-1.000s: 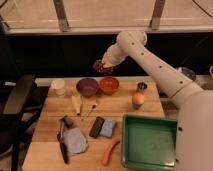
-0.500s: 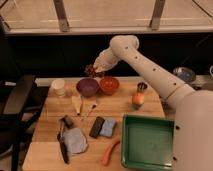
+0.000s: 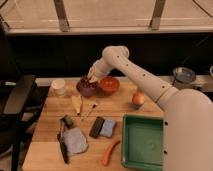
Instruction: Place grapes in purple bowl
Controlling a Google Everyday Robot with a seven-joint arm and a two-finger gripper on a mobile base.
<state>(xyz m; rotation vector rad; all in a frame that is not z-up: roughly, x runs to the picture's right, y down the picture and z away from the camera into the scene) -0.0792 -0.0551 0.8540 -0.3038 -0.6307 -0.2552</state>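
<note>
1. Camera view: the gripper [image 3: 90, 78] hangs over the purple bowl [image 3: 86, 89] at the table's [image 3: 50, 145] far edge, jaws opening to release the grapes [image 3: 85, 81], which sit just above the bowl's rim.
2. An orange bowl [image 3: 109, 85] touches its right side; a white cup [image 3: 59, 87] stands left.

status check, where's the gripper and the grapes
Gripper over purple bowl. Grapes at bowl's rim, under gripper. Orange bowl close beside; nothing blocking.
</note>
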